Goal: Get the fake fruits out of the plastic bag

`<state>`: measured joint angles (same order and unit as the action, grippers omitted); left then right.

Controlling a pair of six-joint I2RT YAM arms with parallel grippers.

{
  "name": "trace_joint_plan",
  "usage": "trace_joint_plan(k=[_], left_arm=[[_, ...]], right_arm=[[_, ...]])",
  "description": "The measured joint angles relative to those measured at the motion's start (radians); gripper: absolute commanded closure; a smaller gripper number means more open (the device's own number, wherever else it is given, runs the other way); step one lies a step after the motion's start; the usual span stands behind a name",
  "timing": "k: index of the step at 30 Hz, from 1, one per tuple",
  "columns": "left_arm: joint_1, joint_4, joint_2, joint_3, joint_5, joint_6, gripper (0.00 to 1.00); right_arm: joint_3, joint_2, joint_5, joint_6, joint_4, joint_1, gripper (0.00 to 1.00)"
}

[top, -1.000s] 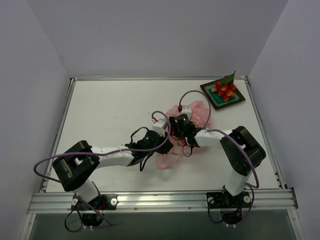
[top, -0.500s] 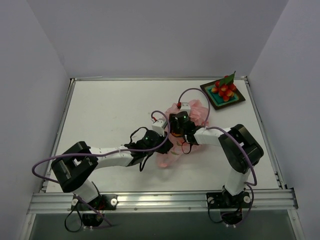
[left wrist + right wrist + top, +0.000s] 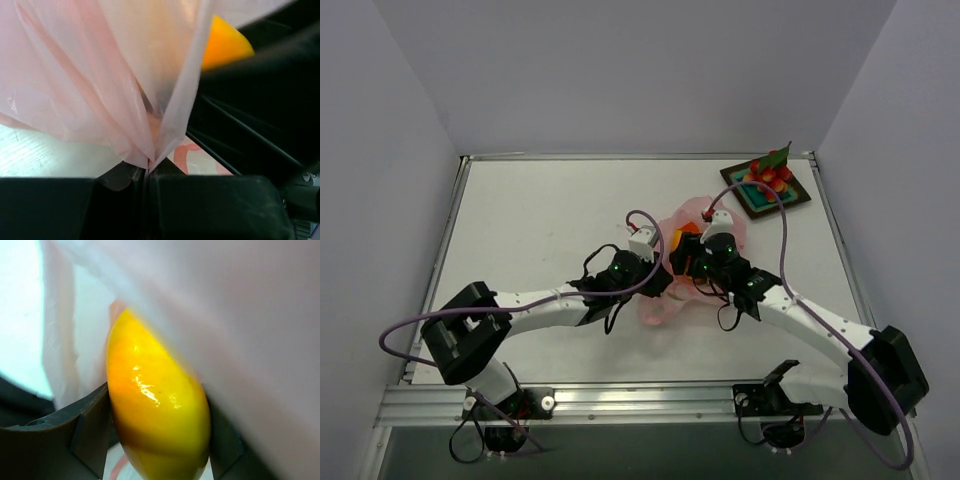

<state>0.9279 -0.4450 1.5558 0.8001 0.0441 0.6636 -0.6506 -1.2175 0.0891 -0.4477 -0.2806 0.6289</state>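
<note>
Right tool (image 3: 156, 437) has moved into the bag (image 3: 90, 75) on the tabletop (image 3: 520, 220) and now clamps a yellow-orange fruit (image 3: 155, 405) among its folds, left tool (image 3: 148, 172) clamped on the bag's edge, so pull-out likely comes next.

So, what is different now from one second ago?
The right arm has unfolded, its elbow swinging out towards the near right corner; the right fingers grip a yellow-orange fruit at the plastic bag. Unchanged: the left fingers pinch the bag, and the tray keeps its fruits.
</note>
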Motion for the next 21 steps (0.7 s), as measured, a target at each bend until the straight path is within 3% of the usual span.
trace_joint_plan(k=[5, 10, 21], left_arm=[[0.0, 0.0, 0.0, 0.013, 0.001, -0.002, 0.98], [-0.007, 0.0, 0.0, 0.013, 0.008, -0.001, 0.98], [-0.049, -0.01, -0.006, 0.061, 0.043, -0.003, 0.98]], right_arm=[[0.015, 0.168, -0.11, -0.007, 0.124, 0.002, 0.8], [-0.112, 0.255, -0.22, 0.019, 0.276, 0.002, 0.76], [-0.216, 0.346, -0.203, 0.049, 0.489, 0.002, 0.85]])
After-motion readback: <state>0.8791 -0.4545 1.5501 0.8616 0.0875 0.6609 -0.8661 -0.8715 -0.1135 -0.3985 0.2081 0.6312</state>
